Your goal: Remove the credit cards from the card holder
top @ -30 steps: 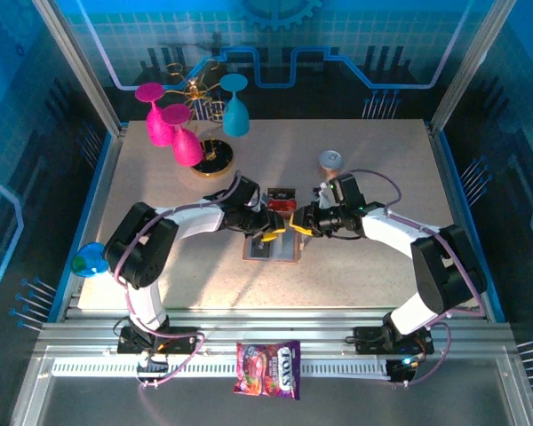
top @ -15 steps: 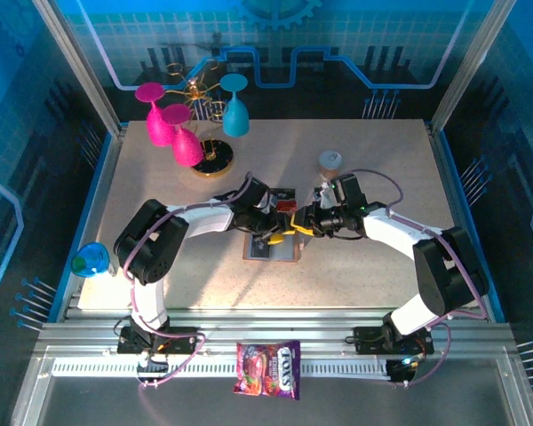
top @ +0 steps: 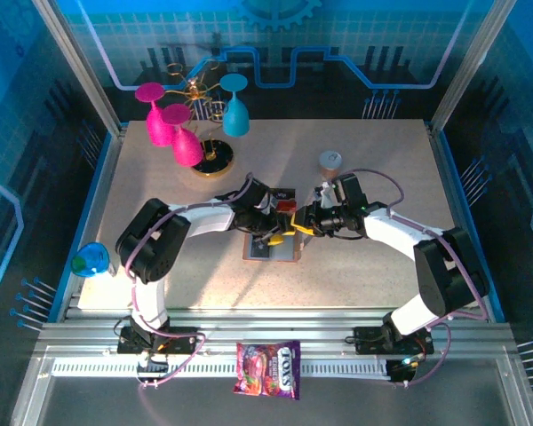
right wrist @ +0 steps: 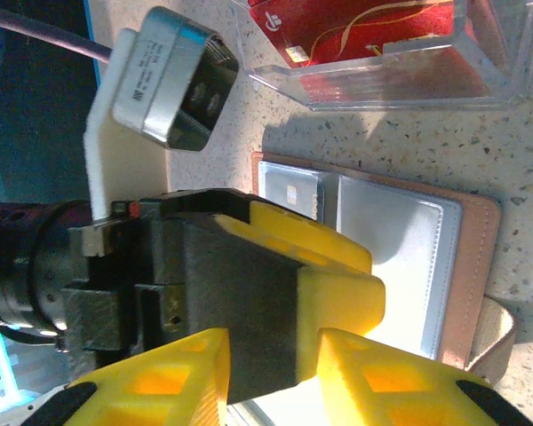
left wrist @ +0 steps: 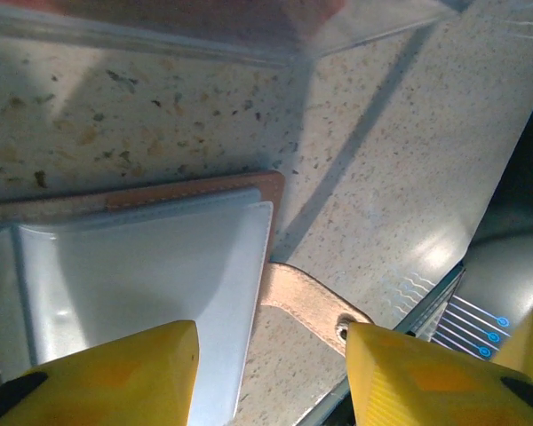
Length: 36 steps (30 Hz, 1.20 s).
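Half parted and gripping nothing, the left gripper (left wrist: pixel 271 344) is hovering above the open card holder (left wrist: pixel 142 257), over a grey-blue pocket and the snap strap (left wrist: pixel 306 306). Facing it, the right gripper (right wrist: pixel 274 355) is standing narrowly parted, also empty. The holder is lying mid-table (top: pixel 160 266). Red credit cards (right wrist: pixel 355 27) are sitting in a clear case (right wrist: pixel 400 84) just beyond it.

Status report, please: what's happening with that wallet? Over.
Left pincer open, right pincer open, both at holder. Holder lies open. Red cards in clear box.
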Motion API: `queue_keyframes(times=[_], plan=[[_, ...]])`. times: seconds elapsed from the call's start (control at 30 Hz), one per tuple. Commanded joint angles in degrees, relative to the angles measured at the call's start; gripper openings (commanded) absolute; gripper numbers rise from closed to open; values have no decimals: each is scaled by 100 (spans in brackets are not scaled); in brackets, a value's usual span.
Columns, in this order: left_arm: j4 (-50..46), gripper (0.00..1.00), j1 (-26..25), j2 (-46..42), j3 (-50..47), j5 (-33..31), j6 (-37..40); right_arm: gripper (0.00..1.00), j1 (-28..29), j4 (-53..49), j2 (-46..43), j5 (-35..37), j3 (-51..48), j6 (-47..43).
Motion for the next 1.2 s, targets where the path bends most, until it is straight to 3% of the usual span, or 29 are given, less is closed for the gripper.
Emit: queue_keyframes(times=[0.0, 0.37, 0.7, 1.17], plan=[[-238, 49, -32, 146, 124, 48, 68, 33, -56, -50, -200, 71, -66, -6], [-271, 48, 21, -143, 91, -95, 71, 33, -50, -76, -251, 98, -50, 3], [-288, 48, 439, -793, -326, -194, 94, 33, -9, 2, -45, 23, -6, 19], [-184, 44, 1031, -1491, -1292, -239, 163, 31, 578, 495, 857, -21, 257, 301]])
